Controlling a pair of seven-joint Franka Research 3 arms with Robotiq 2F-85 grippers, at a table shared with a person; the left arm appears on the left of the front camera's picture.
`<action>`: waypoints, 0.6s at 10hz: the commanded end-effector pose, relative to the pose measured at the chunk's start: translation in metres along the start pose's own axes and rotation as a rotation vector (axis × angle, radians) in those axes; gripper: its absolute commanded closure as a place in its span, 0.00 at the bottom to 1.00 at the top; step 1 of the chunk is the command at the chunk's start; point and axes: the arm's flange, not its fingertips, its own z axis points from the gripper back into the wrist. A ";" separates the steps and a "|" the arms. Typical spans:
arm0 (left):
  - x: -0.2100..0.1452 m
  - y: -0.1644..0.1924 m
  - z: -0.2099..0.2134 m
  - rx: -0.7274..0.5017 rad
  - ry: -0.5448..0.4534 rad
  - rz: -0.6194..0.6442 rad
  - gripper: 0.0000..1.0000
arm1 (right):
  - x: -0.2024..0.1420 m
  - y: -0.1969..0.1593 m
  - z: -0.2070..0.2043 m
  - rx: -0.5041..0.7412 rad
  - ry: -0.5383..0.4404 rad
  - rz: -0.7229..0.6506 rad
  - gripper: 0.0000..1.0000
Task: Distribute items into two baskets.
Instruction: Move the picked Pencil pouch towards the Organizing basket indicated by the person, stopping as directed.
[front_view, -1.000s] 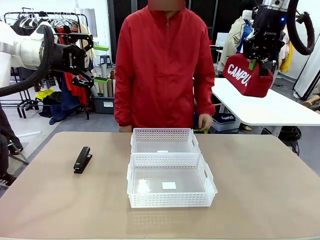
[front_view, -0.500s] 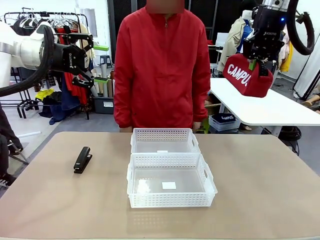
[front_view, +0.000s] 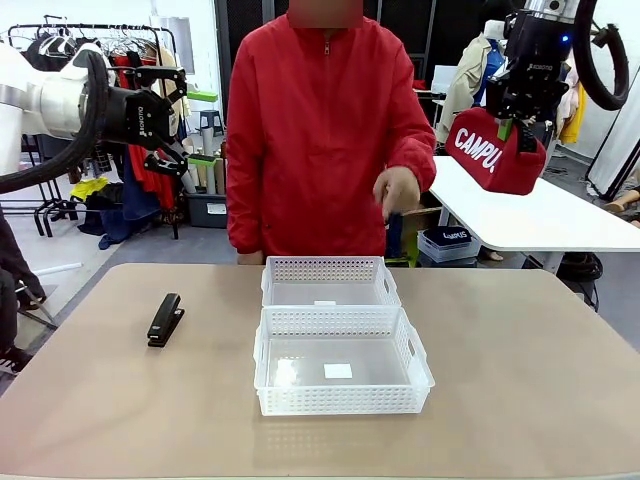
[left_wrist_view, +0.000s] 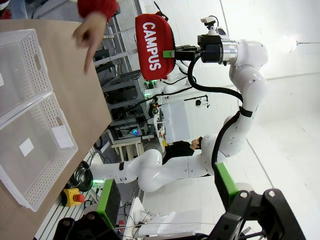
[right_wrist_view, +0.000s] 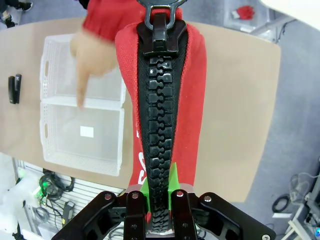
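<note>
Person's hand (front_view: 400, 190) rose; wrist views show it pointing.

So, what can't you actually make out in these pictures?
Front view: the end of the white "CAMPUS" print on the red fabric zip pouch curves out of sight.
Right wrist view: the person's pointing hand is blurred; which of the two white lattice plastic baskets it means is unclear.
Right wrist view: the black stapler is too small for detail.

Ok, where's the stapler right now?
In the front view the black stapler lies flat on the table, on the robot's left side, apart from and left of the near basket and the far basket.
</note>
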 end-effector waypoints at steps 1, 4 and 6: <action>0.000 -0.001 0.001 -0.002 -0.001 0.003 0.00 | -0.002 0.000 0.002 -0.001 -0.004 0.000 1.00; 0.000 -0.001 0.001 -0.002 -0.001 0.003 0.00 | -0.002 0.000 0.002 -0.001 -0.004 0.000 1.00; 0.000 -0.001 0.001 -0.002 -0.001 0.003 0.00 | -0.002 0.000 0.002 -0.001 -0.004 0.000 1.00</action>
